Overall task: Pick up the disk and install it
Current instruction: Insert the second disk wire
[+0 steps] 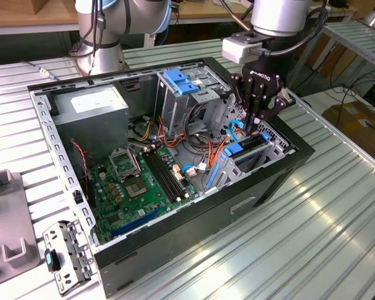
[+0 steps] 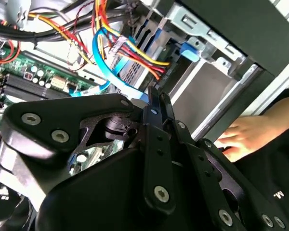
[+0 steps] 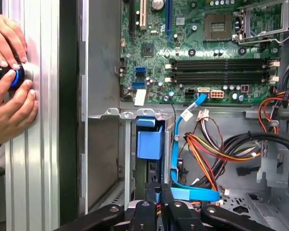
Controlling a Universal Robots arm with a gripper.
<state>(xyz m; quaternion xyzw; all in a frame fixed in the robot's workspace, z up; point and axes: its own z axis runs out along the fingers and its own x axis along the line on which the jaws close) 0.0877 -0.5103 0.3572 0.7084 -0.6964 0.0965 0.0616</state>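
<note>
**A:** Desk [image 1: 325, 231]?

**B:** Ribbed aluminium, long grooves, dull shine. Carries a black case [image 1: 194, 240] with its side off.

**A:** Inside?

**B:** Green board [image 1: 144, 187], flat, studded with sockets and long black slots. Grey sheet-metal box [image 1: 90, 106] in the far corner. Bundles of red, yellow and orange wire, plus a flat, glossy blue cable [image 3: 176, 139]. Bare steel cage with a blue plastic handle [image 1: 178, 81] on top.

**A:** Disk?

**B:** Slotted into the lower steel cage by the case wall at the exterior view's right [image 1: 247, 148]. Stands on edge: thin dark slab, blue plastic frame. Long axis along that wall, blue end facing the case's inside. Shows in the first wrist view as a blocky blue end [image 3: 149, 143] with a dark slot behind it.

**A:** Tool?

**B:** Black, angular, bolted linkage plates. Hangs straight over the cage [image 1: 255, 128], just above the disk. Fingers drawn together, almost no gap, in both wrist views [image 3: 160, 197] [image 2: 156, 98]. Sliver of blue between the tips in the first wrist view; cannot tell whether gripped or merely behind. No clear hold on the disk.

**A:** Anything else?

**B:** Two hands [image 3: 9, 96] on the desk outside the case, cupped around a round, blue-lit knob. One hand [image 2: 243, 137] also in the second wrist view, beyond the case wall. Loose perforated steel bracket [image 1: 65, 256] lying flat on the desk at the exterior view's left.
</note>
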